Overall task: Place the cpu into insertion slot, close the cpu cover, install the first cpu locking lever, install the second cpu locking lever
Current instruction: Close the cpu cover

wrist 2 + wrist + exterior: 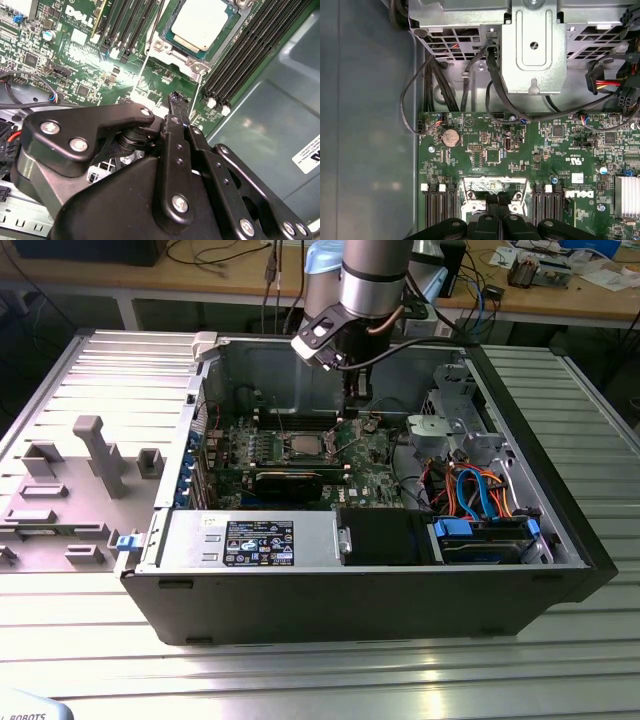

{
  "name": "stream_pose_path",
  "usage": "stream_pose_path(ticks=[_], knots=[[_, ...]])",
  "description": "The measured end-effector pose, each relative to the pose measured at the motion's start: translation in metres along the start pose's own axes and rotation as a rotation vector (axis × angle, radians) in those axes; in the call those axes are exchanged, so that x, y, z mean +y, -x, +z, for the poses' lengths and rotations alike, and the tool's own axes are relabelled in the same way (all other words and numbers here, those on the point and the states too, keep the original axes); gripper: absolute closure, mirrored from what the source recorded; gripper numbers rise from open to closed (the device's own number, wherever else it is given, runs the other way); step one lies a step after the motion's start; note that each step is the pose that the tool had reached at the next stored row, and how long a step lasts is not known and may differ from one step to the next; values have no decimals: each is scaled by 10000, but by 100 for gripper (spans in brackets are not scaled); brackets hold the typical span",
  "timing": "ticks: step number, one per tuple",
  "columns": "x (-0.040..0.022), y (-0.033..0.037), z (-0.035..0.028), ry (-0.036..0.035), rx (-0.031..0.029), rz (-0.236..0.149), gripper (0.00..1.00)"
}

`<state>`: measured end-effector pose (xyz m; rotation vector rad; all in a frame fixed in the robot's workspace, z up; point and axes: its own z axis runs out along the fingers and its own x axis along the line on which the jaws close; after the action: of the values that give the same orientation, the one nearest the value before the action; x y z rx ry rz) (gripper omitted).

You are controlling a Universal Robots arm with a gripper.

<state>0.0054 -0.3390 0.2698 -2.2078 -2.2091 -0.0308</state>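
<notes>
I read the gripper (pixel 175 100) as closed, fingertips pressed together with nothing between them; it hangs over the board (pixel 90 65) just beside one corner of the slot (pixel 167 47), and I cannot tell whether it touches; the cpu (pixel 202 22) sits in that slot, clear of the fingers; in the exterior view it lies to the exterior view's left of the gripper; the case (pixel 400 610) lies on its side, open face up, holding the board, a black card (pixel 290 480) and blue and orange cables (pixel 480 490); the cpu lies flat, silver top up; it is square, edges parallel to the memory slots (pixel 250 47)
</notes>
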Motion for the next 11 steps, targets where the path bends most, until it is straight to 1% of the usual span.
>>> stream_pose_path(ticks=[4,11], knots=[[32,0,0,-1,0,-1,89],[69,-1,0,-1,0,-3,89]])
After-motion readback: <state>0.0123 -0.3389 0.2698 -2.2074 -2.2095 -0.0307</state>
